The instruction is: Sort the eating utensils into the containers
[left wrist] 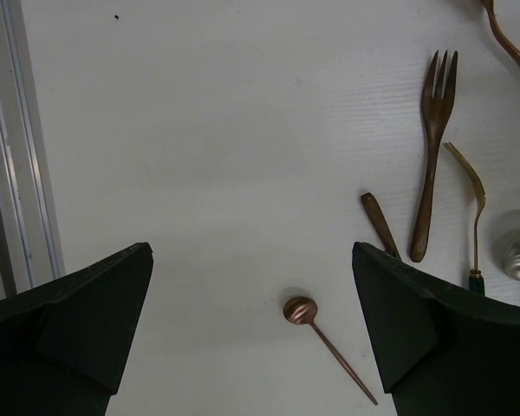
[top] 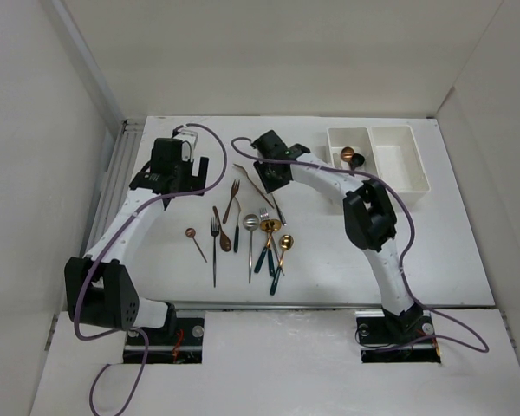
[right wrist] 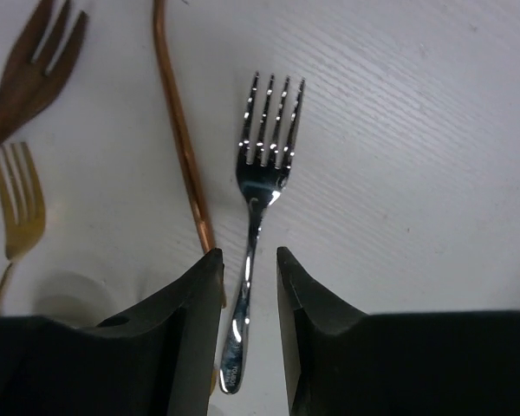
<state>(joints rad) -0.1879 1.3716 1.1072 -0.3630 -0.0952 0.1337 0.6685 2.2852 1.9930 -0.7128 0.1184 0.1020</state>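
Note:
Several utensils lie loose mid-table: a silver fork (right wrist: pixel 260 199), a copper utensil handle (right wrist: pixel 182 139), a brown wooden fork (top: pixel 232 198), a silver spoon (top: pixel 250 227) and gold heads with green handles (top: pixel 267 247). My right gripper (right wrist: pixel 247 256) is low over the table. Its jaws stand close on either side of the silver fork's handle, with a small gap each side. My left gripper (left wrist: pixel 251 251) is wide open and empty above a small copper spoon (left wrist: pixel 325 342). The white two-compartment tray (top: pixel 416 165) stands back right, with copper and black spoon heads (top: pixel 351 156) in its left compartment.
The left wrist view shows the wooden fork (left wrist: pixel 432 147), a gold fork (left wrist: pixel 470 195) and a brown handle (left wrist: pixel 380 224) right of the copper spoon. A metal rail (top: pixel 120 165) runs along the table's left edge. White walls enclose the table.

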